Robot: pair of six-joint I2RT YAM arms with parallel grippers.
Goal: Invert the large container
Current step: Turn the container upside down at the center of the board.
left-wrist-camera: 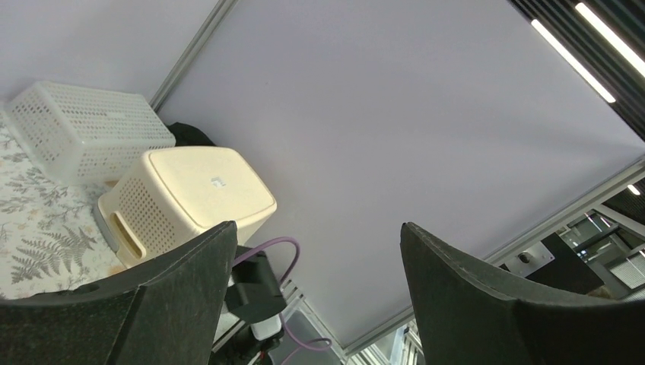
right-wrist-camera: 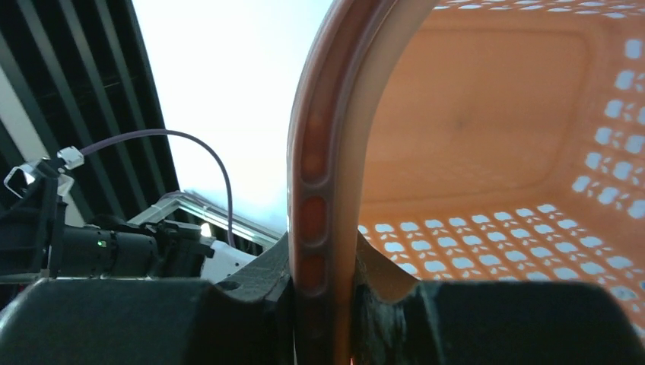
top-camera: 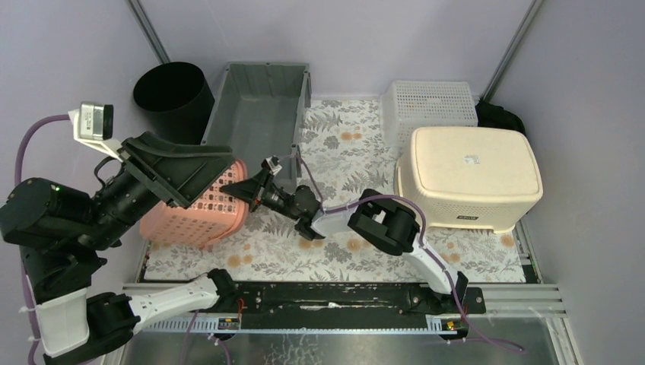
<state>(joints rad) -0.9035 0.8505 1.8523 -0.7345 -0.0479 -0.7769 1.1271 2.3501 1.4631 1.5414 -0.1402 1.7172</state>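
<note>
A mat (top-camera: 342, 152) covers the table's middle. The basket (top-camera: 190, 224) lies tilted at the mat's left edge. Behind it sits the long bin (top-camera: 258, 114), with the round bucket (top-camera: 171, 95) just to its left. At the back right stands the mesh crate (top-camera: 426, 106). The upturned tub (top-camera: 471, 175) sits directly before it, on the mat's right side.

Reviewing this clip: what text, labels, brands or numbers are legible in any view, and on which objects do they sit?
No text is legible in any view.
Grey mark on the upturned base of the cream container: too small to read.
Dark label on its near side: too small to read.
Pink basket: no print visible.
</note>
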